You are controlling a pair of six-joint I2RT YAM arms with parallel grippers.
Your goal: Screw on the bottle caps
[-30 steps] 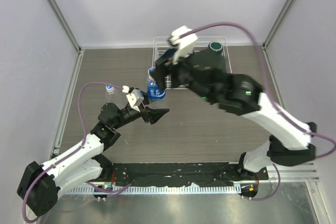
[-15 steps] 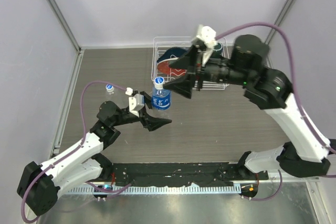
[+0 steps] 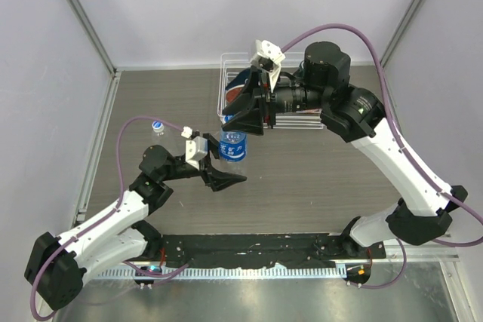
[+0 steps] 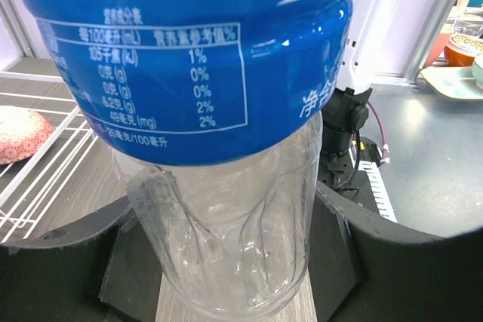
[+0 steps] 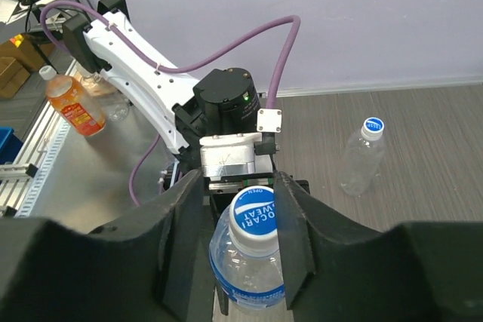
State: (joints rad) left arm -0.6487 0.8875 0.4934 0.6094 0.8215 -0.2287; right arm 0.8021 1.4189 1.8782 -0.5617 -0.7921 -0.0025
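A clear bottle with a blue label (image 3: 232, 147) is held upright above the table, and my left gripper (image 3: 230, 165) is shut on its lower body. In the left wrist view the bottle (image 4: 226, 186) fills the space between both fingers (image 4: 60, 269). Its blue-topped cap (image 5: 253, 213) sits on the neck. My right gripper (image 5: 238, 177) straddles that cap from the side. The right finger (image 5: 294, 239) is against the cap, and a narrow gap remains on the left side. A second, unlabelled bottle (image 3: 157, 127) stands at the far left with its own cap (image 5: 373, 126) on.
A white wire rack (image 3: 226, 84) holding a red and blue dish stands at the back, just behind my right gripper (image 3: 235, 120). The rack's wires (image 4: 38, 179) show to the left of the held bottle. Metal rails run along the table's left and near edges.
My right gripper has moved left and come to the labelled bottle's cap, and its jaws have narrowed round it. The left gripper keeps hold of the bottle in the same place.
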